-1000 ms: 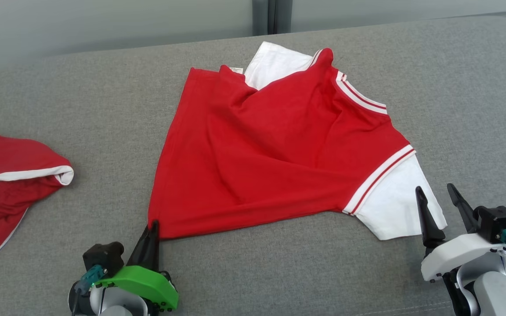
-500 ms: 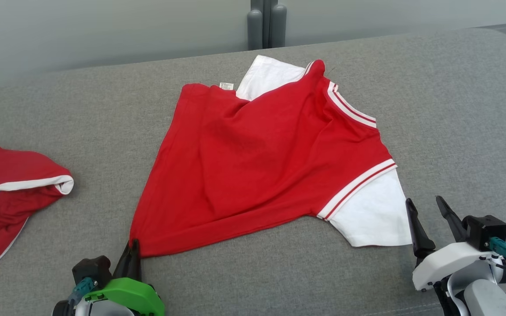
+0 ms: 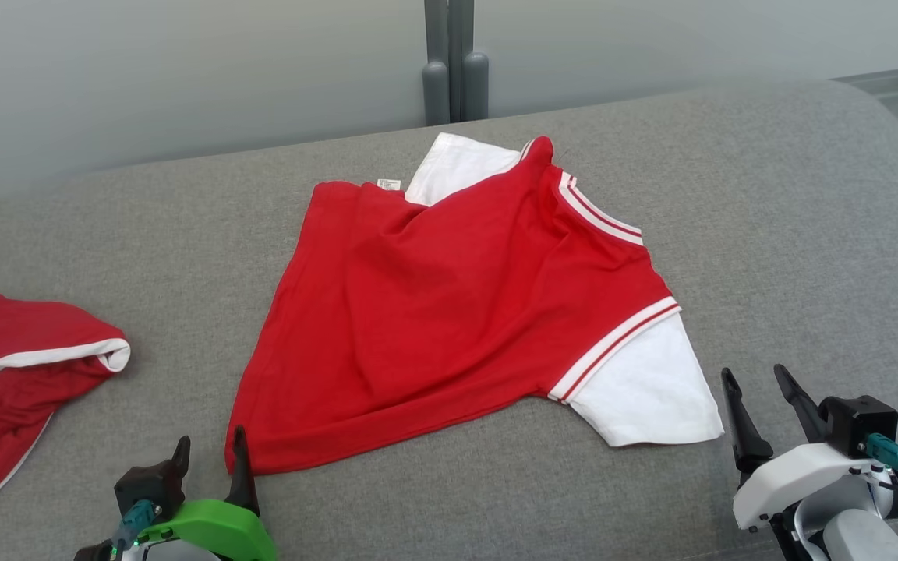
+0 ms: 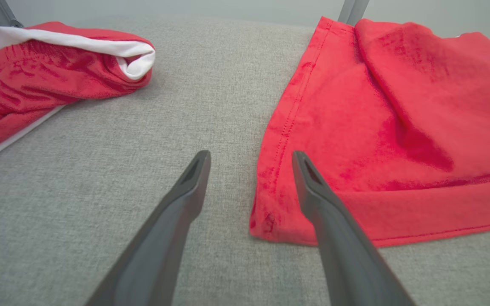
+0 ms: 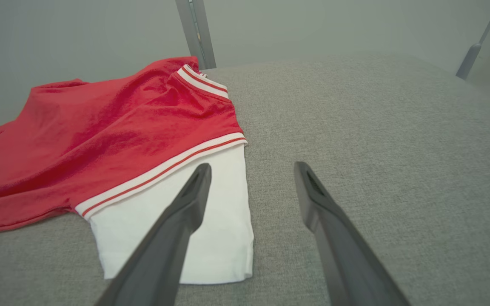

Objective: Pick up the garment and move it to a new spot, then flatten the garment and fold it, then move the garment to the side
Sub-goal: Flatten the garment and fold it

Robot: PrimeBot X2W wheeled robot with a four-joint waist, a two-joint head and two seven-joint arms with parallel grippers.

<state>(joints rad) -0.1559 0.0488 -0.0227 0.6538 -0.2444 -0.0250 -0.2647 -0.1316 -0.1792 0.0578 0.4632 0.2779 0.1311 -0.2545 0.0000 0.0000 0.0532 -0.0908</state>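
While the left tool [image 3: 211, 436] gapes at the garment [image 3: 449, 312] corner, cushion [image 3: 792, 234] stretches rightward.

Red garment [image 3: 449, 312], white sleeves, striped trim; grey couch [image 3: 768, 195].

Bare cushion on 2 sides of the garment
The grey cushion [image 3: 792, 234] lies bare right of the garment [image 3: 449, 312] and in a wide strip between it and a 2nd red garment [image 3: 20, 374] at the left edge — passable there. Near side is tighter: left gripper [image 3: 211, 440] just beside the hem corner [image 3: 250, 460], right gripper [image 3: 753, 374] just beside the white sleeve [image 3: 644, 389]. 2 grey posts [image 3: 453, 78] stand behind.
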